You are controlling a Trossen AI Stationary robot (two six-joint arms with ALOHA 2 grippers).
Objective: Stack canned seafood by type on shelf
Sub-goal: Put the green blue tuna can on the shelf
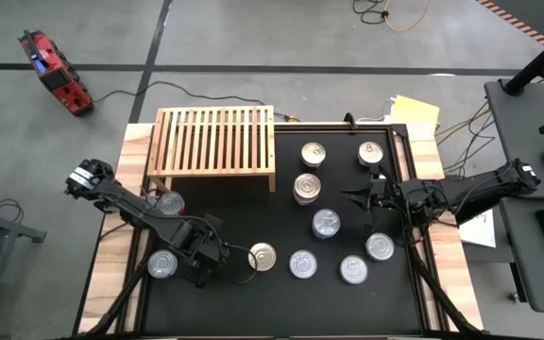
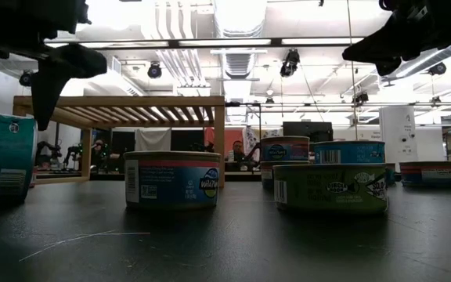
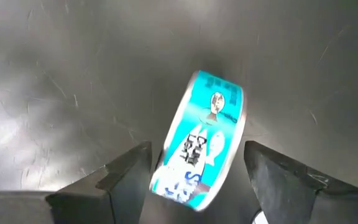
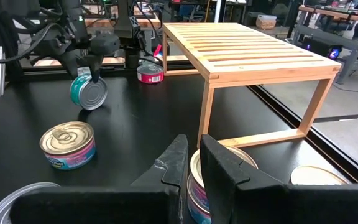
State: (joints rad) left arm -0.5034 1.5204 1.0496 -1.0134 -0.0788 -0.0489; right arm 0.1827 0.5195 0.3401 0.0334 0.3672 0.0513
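The task had hardly begun: the slatted top of the shelf (image 1: 213, 140) carried no tin at all, and every can of the canned seafood (image 1: 327, 223) sat on the dark worktop (image 1: 253, 307). At the left, the left gripper (image 1: 199, 264) hung low over a teal-labelled can (image 3: 199, 142) that stood tipped on its rim, its fingers apart on either side of the tin and, as far as could be seen, not pressing it. A red-labelled tin (image 1: 170, 202) lay beside the shelf's near leg, and a gold-lidded can (image 1: 263, 256) stood just right of the gripper. Further right, about eight tins were scattered, two pairs already stacked (image 1: 308, 188). The right gripper (image 1: 361, 198) hovered among them with fingers together, holding nothing. The cans looked small, round, shiny-lidded.
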